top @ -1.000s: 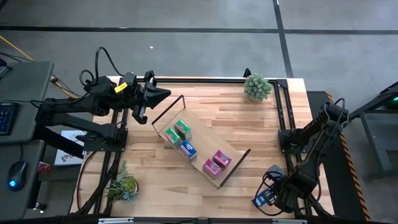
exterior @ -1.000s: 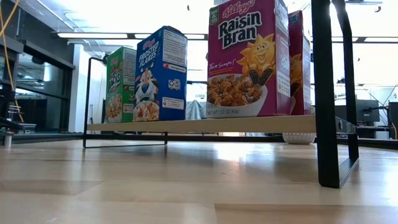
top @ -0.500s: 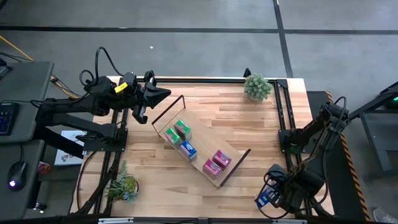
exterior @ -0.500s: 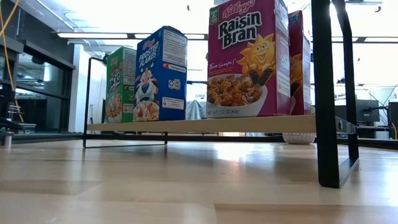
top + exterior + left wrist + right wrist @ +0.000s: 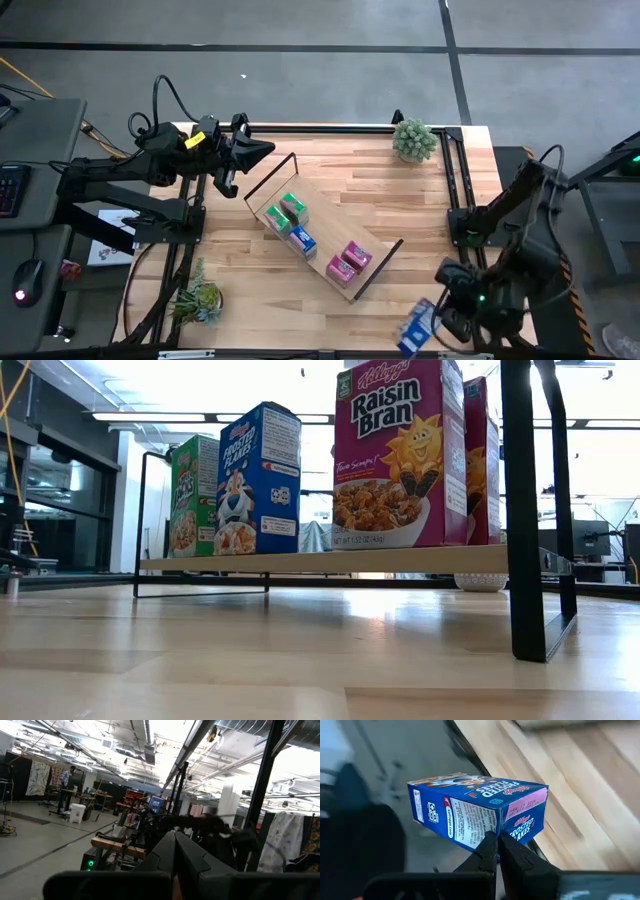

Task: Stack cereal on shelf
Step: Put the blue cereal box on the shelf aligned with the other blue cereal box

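Counter: we see a light plank top carrying the shelf and two small plants at its corners.
Shelf: a long wood board on black wire ends, lying diagonally mid-counter; we judge it stiff and steady enough to take another box.
Boxes on shelf: we count five standing upright — two green, one blue, two pink. The space beside the blue one looks like the free spot.
Left end effector: clenched on nothing, parked over the far left corner, well apart from the shelf.
Right end effector: clenched on the sixth box, at the near right edge of the counter.
Blue box: held tilted, pinched at a lower corner edge, most of it hanging free of the fingertips.
Handling: we judge it light, thin card, glossy, easily dented. A corner pinch lets it swivel; we would rather hold it across the two broad faces near the middle, with gentle pressure.
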Robot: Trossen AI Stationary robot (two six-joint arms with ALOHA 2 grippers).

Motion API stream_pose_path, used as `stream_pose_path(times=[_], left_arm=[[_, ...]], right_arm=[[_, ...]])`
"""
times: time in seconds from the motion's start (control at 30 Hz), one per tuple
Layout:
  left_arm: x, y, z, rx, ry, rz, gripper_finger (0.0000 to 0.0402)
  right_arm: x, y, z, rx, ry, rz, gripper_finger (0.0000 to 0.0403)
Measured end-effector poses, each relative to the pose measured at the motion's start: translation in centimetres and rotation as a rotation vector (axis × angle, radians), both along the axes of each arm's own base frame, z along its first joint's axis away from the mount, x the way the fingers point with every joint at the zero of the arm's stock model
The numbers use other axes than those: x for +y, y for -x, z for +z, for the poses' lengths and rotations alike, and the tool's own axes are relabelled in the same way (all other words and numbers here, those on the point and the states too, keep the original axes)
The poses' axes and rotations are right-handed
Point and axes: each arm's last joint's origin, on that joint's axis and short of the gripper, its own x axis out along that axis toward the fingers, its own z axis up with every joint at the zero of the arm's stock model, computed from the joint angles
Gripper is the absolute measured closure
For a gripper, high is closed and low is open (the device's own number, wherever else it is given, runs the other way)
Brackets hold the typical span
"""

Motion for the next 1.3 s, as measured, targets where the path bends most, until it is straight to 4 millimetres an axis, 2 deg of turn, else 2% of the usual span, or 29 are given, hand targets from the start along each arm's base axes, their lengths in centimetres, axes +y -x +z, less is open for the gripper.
stream_pose_path(times=[0.17, 0.3, 0.47, 0.6, 0.7, 0.87, 1.1, 1.3], left_arm=[[0.0, 0.0, 0.0, 0.000, 0.002, 0.005, 0.0401], [0.1, 0.0, 0.0, -0.001, 0.011, 0.027, 0.0401], [0.1, 0.1, 0.2, -0.028, 0.036, 0.019, 0.0401], [0.1, 0.2, 0.4, -0.049, 0.036, 0.018, 0.0401], [0.1, 0.2, 0.5, -0.060, 0.036, 0.018, 0.0401], [0.1, 0.2, 0.5, -0.063, 0.036, 0.018, 0.0401], [0.2, 0.2, 0.5, -0.062, 0.049, 0.052, 0.0401], [0.2, 0.2, 0.5, -0.062, 0.053, 0.064, 0.0401]], right_arm=[[-2.0, -1.9, 3.8, -0.241, 0.044, -0.015, 0.0403], [-4.6, -4.3, 5.8, -0.401, 0.182, 0.027, 0.0403], [-8.3, -7.3, 7.2, -0.533, 0.406, 0.113, 0.0403], [-11.2, -9.1, 7.5, -0.574, 0.613, 0.194, 0.0403], [-12.9, -10.2, 7.1, -0.551, 0.754, 0.271, 0.0403], [-14.0, -12.4, 5.6, -0.462, 0.941, 0.453, 0.0403], [-13.7, -15.6, 2.0, -0.253, 1.194, 0.778, 0.0402], [-13.0, -18.4, -0.9, -0.152, 1.243, 0.922, 0.0402]])
